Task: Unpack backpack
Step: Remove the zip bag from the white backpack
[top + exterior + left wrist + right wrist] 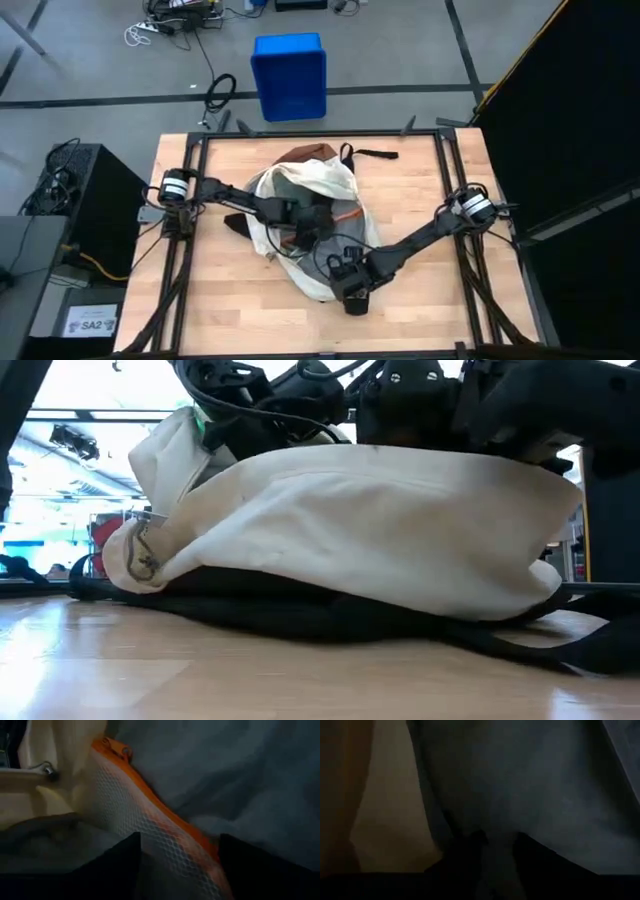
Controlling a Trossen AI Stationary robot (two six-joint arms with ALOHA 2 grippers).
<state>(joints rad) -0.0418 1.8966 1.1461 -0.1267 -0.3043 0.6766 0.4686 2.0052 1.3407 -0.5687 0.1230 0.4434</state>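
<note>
Inside the backpack (318,190), which lies mid-table, I see my left gripper (177,870) with fingers spread either side of an orange-edged mesh pouch (150,825), not clamped. My right gripper (492,852) pinches grey lining at the bag's near edge, its arm reaching in from the right. Fabric hides both fingertips from above.

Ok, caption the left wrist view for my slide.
Left gripper, fingers apart, astride an orange-edged mesh pouch inside the backpack.
</note>
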